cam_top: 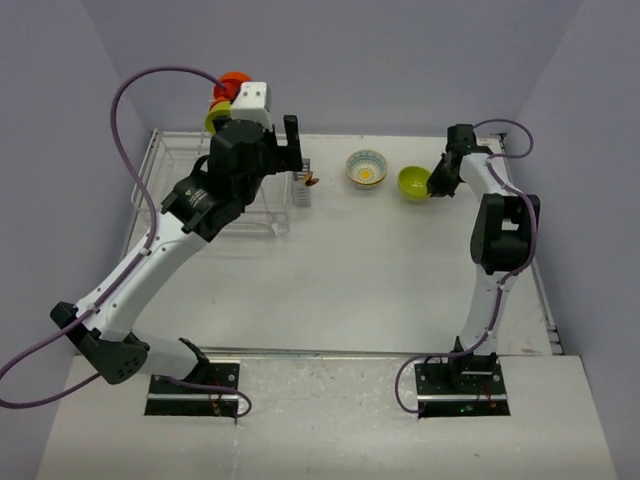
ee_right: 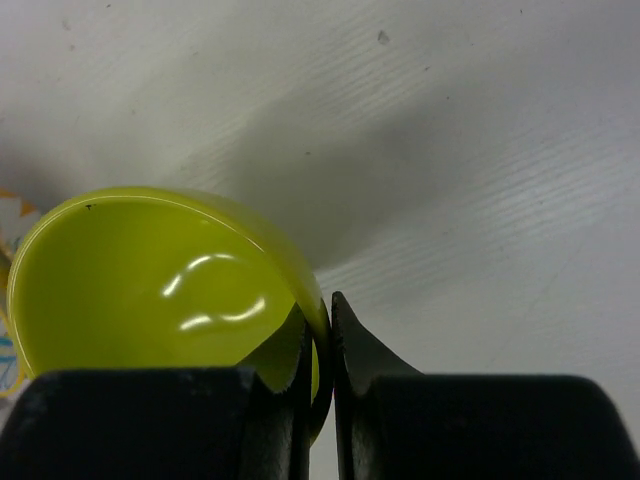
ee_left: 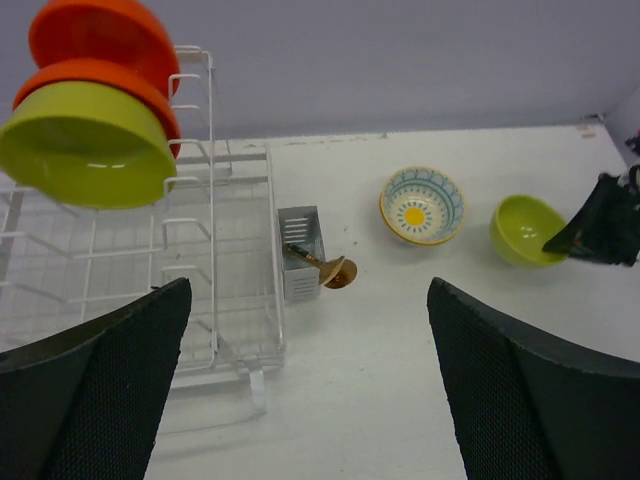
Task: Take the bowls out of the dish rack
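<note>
The white wire dish rack (ee_left: pixel 120 262) stands at the back left. Its upright tier holds two orange-red bowls (ee_left: pixel 95 35) and a lime-green bowl (ee_left: pixel 85 145) on edge; they also show in the top view (cam_top: pixel 228 90). My left gripper (ee_left: pixel 308 292) is open and empty, above the right end of the rack. A white bowl with a yellow flower (cam_top: pixel 367 167) sits on the table. Right of it, a second lime-green bowl (cam_top: pixel 413 183) is at table level. My right gripper (ee_right: pixel 320 320) is shut on its right rim, one finger inside and one outside.
A grey cutlery holder (ee_left: pixel 298 250) on the rack's right side holds a golden spoon (ee_left: pixel 338 272). The back wall runs close behind the rack and bowls. A purple cable (cam_top: pixel 125 120) loops over the left arm. The table's right edge (cam_top: pixel 545 290) is near the right arm.
</note>
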Controlling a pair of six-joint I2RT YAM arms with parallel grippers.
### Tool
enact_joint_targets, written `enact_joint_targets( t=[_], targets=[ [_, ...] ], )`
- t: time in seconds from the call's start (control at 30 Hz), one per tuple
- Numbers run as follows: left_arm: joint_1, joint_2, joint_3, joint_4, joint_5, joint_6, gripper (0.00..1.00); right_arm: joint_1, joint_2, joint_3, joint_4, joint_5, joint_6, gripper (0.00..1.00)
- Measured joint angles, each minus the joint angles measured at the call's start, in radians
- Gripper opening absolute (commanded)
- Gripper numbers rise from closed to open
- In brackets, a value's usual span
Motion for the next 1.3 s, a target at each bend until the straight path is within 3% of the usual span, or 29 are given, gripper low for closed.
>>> enact_joint_targets(
  t=[0.23, 0.37, 0.5, 0.57, 0.67, 0.7, 0.83, 1.0, 1.2, 1.3],
  targets=[
    [-0.006, -0.071, -0.003, -0.033, -0.174, -0.201, 1.00, -0.019, 0.138, 0.109, -0.011, -0.010, 0.022, 0.20],
    [0.069, -0.096, -0.003, -0.031, -0.182, -0.266, 1.00, -0.021, 0.138, 0.125, -0.016, -0.010, 0.024, 0.48],
    [0.176, -0.070, 0.000, -0.031, -0.120, -0.330, 1.00, -0.021, 0.118, 0.085, -0.012, -0.006, 0.027, 0.66],
    [0.207, -0.047, 0.005, -0.030, -0.084, -0.362, 1.00, -0.021, 0.073, 0.027, -0.010, -0.004, 0.028, 0.70],
    [0.229, -0.026, 0.008, -0.027, -0.039, -0.412, 1.00, -0.021, -0.045, -0.064, -0.011, 0.003, 0.030, 0.95],
    [0.240, -0.022, 0.008, -0.025, -0.018, -0.443, 1.00, -0.021, -0.102, -0.099, -0.006, 0.008, 0.030, 0.99],
    [0.299, -0.019, 0.008, 0.023, 0.034, -0.569, 1.00, -0.024, -0.422, -0.270, 0.065, -0.028, 0.027, 0.99],
    [0.376, -0.008, 0.003, 0.065, 0.063, -0.745, 0.91, -0.061, -0.820, -0.500, 0.265, -0.274, 0.071, 0.99],
    [0.476, 0.086, 0.000, 0.137, 0.143, -0.862, 0.75, -0.069, -0.965, -0.695, 0.380, -0.487, 0.127, 0.99],
    [0.515, 0.142, -0.001, 0.162, 0.190, -0.892, 0.67, -0.069, -1.012, -0.759, 0.378, -0.523, 0.143, 0.99]
  ],
)
